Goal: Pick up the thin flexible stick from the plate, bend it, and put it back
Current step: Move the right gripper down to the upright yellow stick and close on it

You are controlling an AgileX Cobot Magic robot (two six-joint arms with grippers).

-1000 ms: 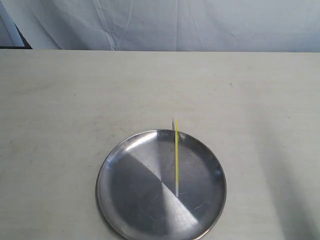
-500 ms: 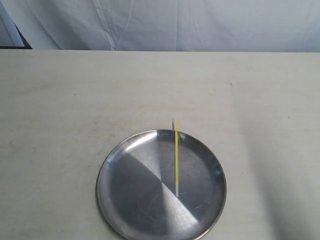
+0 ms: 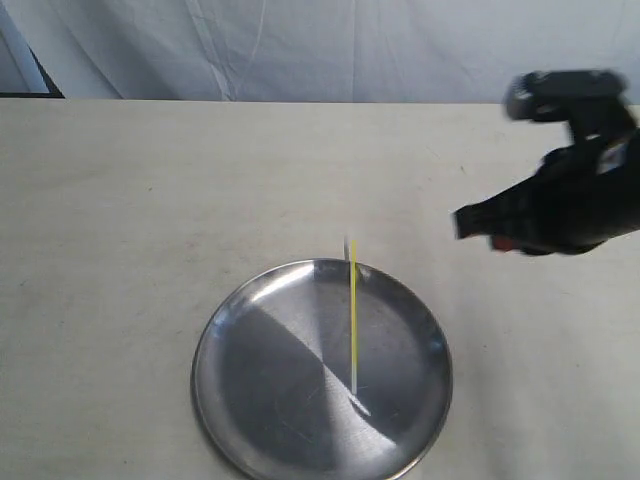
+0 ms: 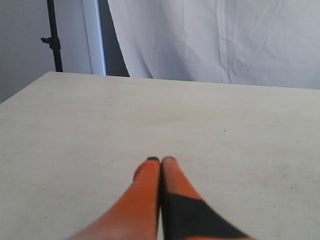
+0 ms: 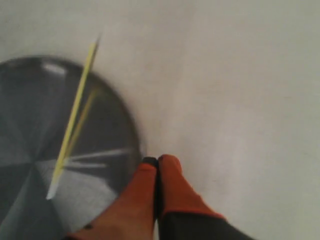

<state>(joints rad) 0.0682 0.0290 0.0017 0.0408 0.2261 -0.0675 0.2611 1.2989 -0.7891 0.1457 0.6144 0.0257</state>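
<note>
The stick [image 3: 353, 320] lies on the plate [image 3: 232, 330] with one pale end down near the plate's middle and the other end poking out past the far rim. It seems to be propped on that rim rather than lying flat.

The right claw [image 5: 155, 161] is the nearer of the two. From its tips, the stick lies off to the side that faces the left arm, and the plate's rim [image 5: 131, 131] passes just beside the tips. The claw hangs over bare table [image 3: 150, 180], not over the plate. In the right wrist view the stick's [image 5: 75, 117] long axis runs roughly the way the fingers point, slanted a little across them. The right arm [image 3: 570, 200] is smeared with motion in the exterior view, so I would not trust the heading any closer than that.

The right claw's two orange fingers are pressed together tip to tip, with nothing between them and nothing touched. I judge that it must shift sideways over the plate and spread its fingers before it can take the stick. The raised end over the rim looks the easier place to pinch, since there is air under it.

The left claw [image 4: 161, 160] is also closed on nothing, with its tips meeting above empty table. Neither plate nor stick shows ahead of it, and it is out of the exterior view altogether, so it is clearly the farther one.
</note>
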